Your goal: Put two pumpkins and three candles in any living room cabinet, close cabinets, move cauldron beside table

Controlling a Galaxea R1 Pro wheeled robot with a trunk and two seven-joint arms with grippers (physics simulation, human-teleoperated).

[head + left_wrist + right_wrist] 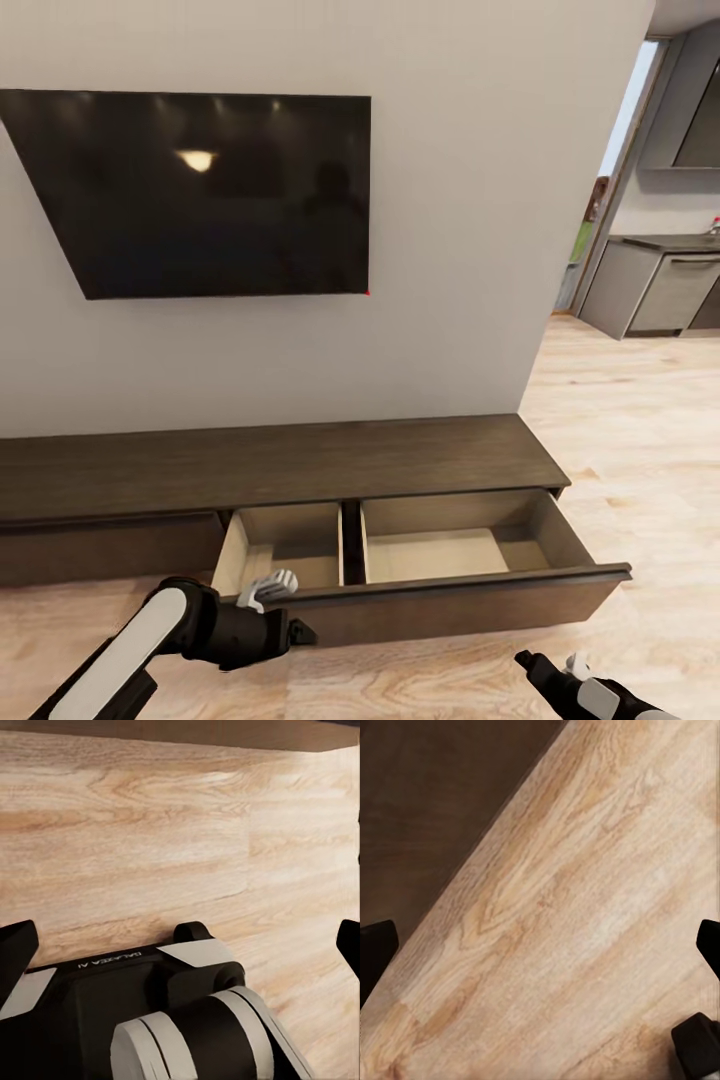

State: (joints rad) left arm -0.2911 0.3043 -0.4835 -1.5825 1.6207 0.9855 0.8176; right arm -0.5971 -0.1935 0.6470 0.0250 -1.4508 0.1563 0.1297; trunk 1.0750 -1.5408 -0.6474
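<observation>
On my head feed, the left arm [150, 630] enters from seven o'clock: a white shell over a glossy black wrist, with a pale grey ribbed part on top. The right arm [590, 690] at five o'clock is black with white and grey panels. My left wrist camera shows black housing, white panels, grey rounded joints and small mirrored lettering.

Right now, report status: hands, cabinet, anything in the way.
Both hands open, empty: left hand at the drawer front, right hand low over floor. Cabinet drawer pulled open, both compartments bare. No pumpkins or candles in sight. Nothing blocking.
</observation>
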